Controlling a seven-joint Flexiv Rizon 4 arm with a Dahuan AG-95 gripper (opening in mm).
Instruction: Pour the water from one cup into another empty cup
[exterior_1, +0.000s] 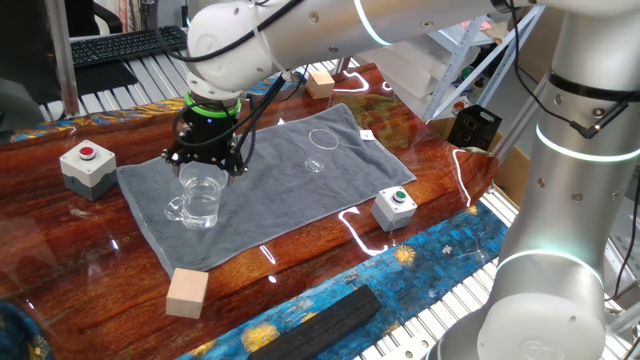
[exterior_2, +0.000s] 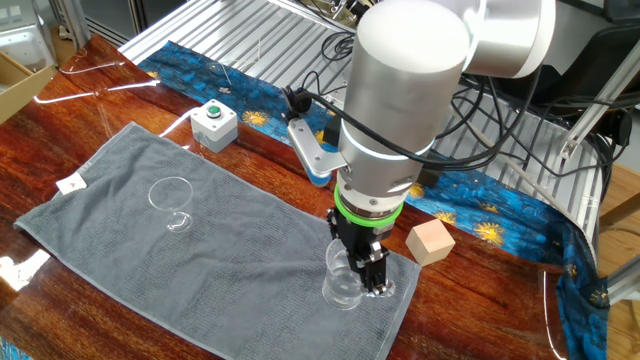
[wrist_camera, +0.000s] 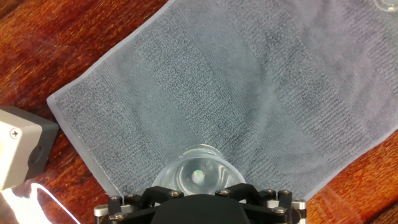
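The one cup, a wide clear glass mug (exterior_1: 202, 200) with its handle to the left, stands upright on the grey towel (exterior_1: 280, 190). Water in it shows only as a faint shimmer. My gripper (exterior_1: 205, 168) hangs straight over the mug with its black fingers spread wider than the rim, tips about level with it. It looks open and holds nothing. In the other fixed view the fingers (exterior_2: 375, 275) reach down beside the mug (exterior_2: 342, 285). The hand view looks down into the mug (wrist_camera: 198, 175). The other cup, a small handleless clear glass (exterior_1: 321, 145), stands on the towel's far part, also seen in the other fixed view (exterior_2: 171, 195).
A grey box with a red button (exterior_1: 86, 165) sits left of the towel, and one with a green button (exterior_1: 395, 206) sits right of it. A wooden block (exterior_1: 187, 292) lies near the front edge and another (exterior_1: 321, 83) at the back. A black bar (exterior_1: 315, 325) lies at the front.
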